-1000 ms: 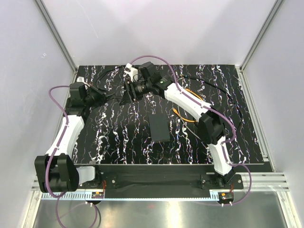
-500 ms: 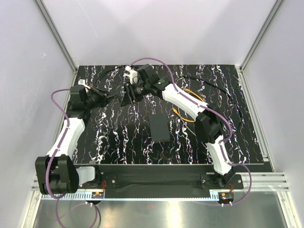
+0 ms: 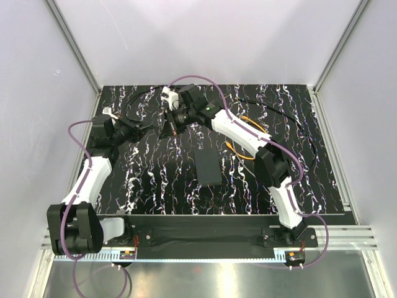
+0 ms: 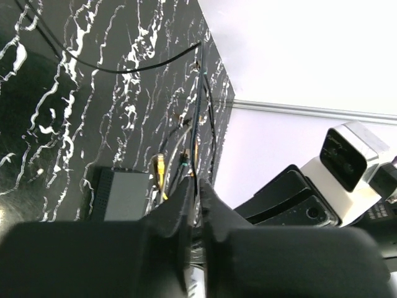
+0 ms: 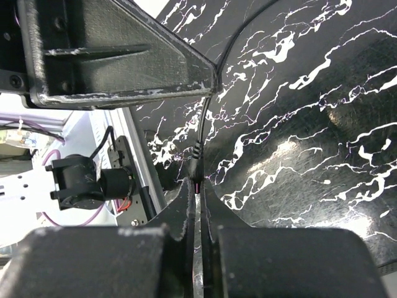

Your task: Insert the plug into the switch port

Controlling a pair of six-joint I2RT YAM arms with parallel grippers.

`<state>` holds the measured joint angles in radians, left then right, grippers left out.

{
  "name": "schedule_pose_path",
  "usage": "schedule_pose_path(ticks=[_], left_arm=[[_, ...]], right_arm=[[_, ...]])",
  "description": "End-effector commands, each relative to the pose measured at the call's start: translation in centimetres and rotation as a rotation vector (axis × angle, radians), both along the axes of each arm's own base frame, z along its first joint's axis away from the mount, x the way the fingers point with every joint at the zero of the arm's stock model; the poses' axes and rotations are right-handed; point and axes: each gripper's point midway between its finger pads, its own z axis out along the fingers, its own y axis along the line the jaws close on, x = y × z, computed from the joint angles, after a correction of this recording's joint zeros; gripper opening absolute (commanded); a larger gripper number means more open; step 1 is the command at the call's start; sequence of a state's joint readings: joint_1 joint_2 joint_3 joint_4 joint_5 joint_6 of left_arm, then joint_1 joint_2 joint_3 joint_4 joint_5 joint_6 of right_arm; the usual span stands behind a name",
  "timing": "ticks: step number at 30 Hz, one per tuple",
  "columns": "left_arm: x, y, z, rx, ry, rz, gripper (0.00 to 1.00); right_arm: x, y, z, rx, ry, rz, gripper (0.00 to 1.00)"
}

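The right claw [image 5: 197, 186] is clamped on the plug [image 5: 195, 158], whose thin black cord [image 5: 206, 112] runs up to the left claw [image 4: 197, 189], pinched shut on it; only the wrist views show this. From above, both claws sit well apart from the flat black box [image 3: 208, 166], past its far-left corner; its switch port is too small to see.

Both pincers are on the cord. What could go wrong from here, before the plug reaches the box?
1. The right pincer pinches the plug only at its very tips, so it may twist or slip when pushed in.
2. The left pincer seems to clamp the same cord. Moving the arms apart could yank it taut.
3. The black box lies unheld on the table and may slide on contact.
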<state>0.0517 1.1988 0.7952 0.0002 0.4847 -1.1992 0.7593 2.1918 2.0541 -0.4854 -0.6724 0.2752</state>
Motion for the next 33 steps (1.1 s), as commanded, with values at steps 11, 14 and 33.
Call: schedule_pose_path(ticks=[11,14,33], left_arm=[[-3.5,2.6,9.1,0.67,-0.786,-0.555,0.57],[-7.1,1.2,10.1,0.972,-1.131,-0.766,0.54],[-13.6,-4.5,1.2,1.505,-1.676,-1.384,0.37]], right_arm=[[-4.3,-4.4,3.2,0.068,0.033,0.223,0.0],[-6.3,-5.1,3.2,0.085,0.095,0.304,0.0],[-9.4,-5.2,0.7,0.013,0.206,0.404,0.0]])
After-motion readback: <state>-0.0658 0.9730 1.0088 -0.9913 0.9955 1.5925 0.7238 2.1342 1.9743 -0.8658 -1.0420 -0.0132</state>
